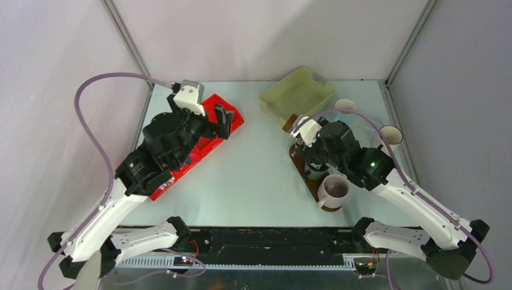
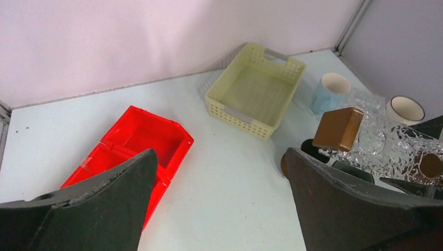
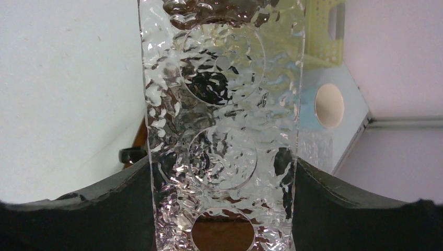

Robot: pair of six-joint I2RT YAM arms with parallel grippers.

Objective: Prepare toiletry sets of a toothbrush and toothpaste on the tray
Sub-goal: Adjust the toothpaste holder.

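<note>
- We see the left tool (image 2: 220, 157) with its fingers spread wide and nothing between them. It hangs over the red bin (image 2: 151, 136) at the far left of the desk (image 1: 253, 169).
- The right tool (image 3: 222, 162) pinches a clear dimpled holder (image 3: 224, 125) pierced with round holes. One finger presses against each long edge.
- The tray (image 1: 310, 184), a dark brown wooden board, lies at the right of the desk, running from far to near beneath the right arm.
- A mauve-grey mug (image 1: 334, 190) stands on the near end of the tray.
- We cannot find a toothbrush or a toothpaste tube in any view, and the right arm hides much of the tray.
- We judge the holder stiff, glassy and probably slippery, perhaps brittle. A grip across its narrow width suits it, with a modest squeeze.
- We judge the mug rigid and fairly heavy, best taken by pinching its wall at the rim.
- We expect a tube to be light and soft, so it should be taken across its flat sides near the middle.
- We expect a toothbrush to be slim, stiff and apt to roll, so it should be taken at mid-handle.
</note>
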